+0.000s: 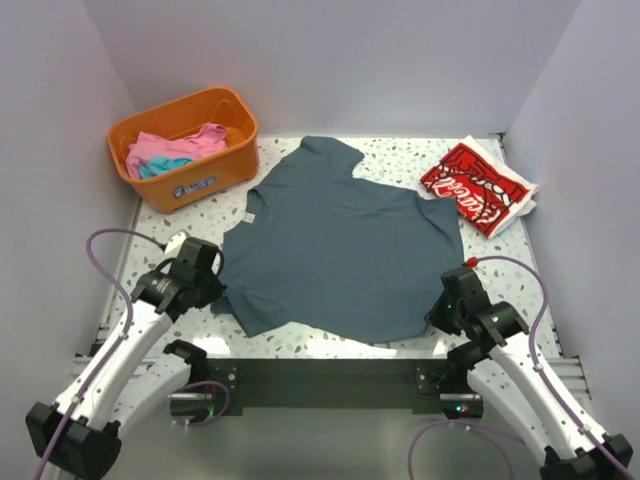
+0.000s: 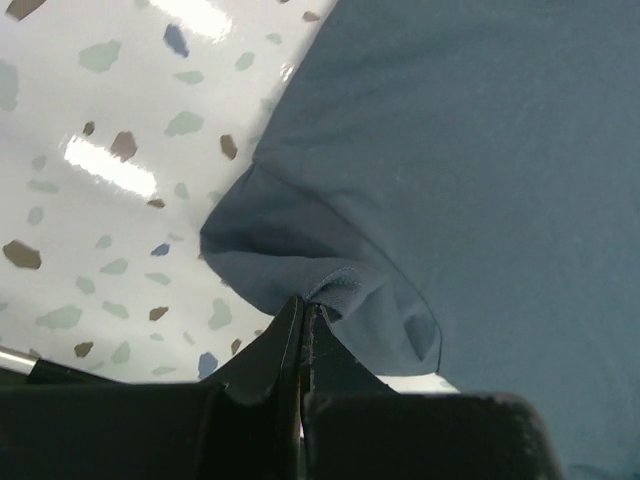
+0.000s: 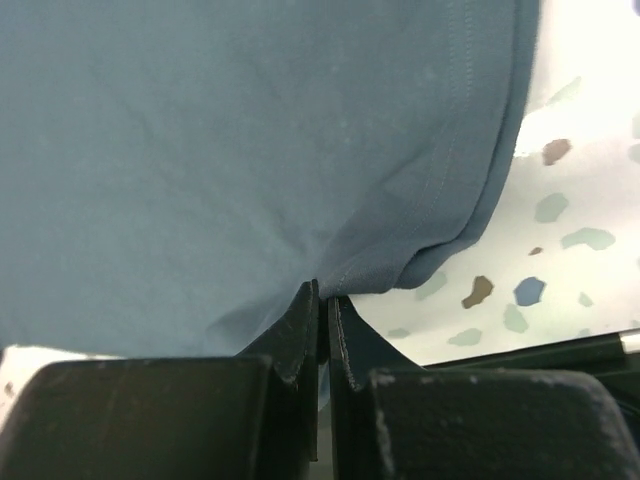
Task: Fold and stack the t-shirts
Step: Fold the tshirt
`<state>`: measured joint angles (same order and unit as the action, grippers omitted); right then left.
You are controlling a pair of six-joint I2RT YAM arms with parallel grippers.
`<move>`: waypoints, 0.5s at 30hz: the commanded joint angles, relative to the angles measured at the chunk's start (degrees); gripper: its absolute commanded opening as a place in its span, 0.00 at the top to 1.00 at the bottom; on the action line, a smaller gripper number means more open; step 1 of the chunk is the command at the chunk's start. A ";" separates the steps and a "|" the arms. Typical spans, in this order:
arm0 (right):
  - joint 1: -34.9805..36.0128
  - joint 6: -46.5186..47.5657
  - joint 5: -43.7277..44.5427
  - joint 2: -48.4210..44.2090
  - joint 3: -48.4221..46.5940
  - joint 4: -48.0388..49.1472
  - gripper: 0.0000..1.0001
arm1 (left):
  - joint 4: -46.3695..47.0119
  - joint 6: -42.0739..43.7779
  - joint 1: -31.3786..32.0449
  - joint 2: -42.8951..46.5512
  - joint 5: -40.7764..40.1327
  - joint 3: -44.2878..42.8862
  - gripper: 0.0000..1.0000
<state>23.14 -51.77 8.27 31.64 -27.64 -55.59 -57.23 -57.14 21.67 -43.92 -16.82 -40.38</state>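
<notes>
On the table (image 1: 160, 225) the slate-blue t-shirt (image 1: 340, 250) lies spread flat at centre, laid out for folding, my read. The orange basket (image 1: 200, 185) at 10 o'clock holds the pink and turquoise shirts (image 1: 175, 150), crumpled. The red shirt (image 1: 475, 185) at 2 o'clock looks folded, probably the stack spot. The left gripper (image 2: 303, 305) at 8 o'clock and the right gripper (image 3: 322, 290) at 4 o'clock each pinch a near corner, fingers pressed together on cloth. The top view hides that. The wrist views show fabric puckered at the tips, but no basket or red shirt.

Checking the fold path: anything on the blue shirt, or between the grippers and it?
Nothing visible. The left gripper and right gripper are shut on the blue shirt at its near edge; its top is bare.
</notes>
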 commanded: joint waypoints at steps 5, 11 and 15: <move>-0.11 -4.04 8.07 8.16 -4.35 3.99 1.00 | 13.19 6.85 -0.14 -14.33 -2.42 -11.01 1.00; -0.20 -4.04 15.00 14.67 -8.82 6.63 1.00 | 17.32 11.43 -0.14 -26.20 -3.66 -18.58 1.00; -0.46 -2.90 16.16 18.80 -10.59 9.96 1.00 | 19.88 12.93 -0.14 -31.48 -4.45 -22.10 1.00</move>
<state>23.09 -54.19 19.53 48.86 -35.33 -49.89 -42.11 -47.35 21.67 -73.30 -19.11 -58.54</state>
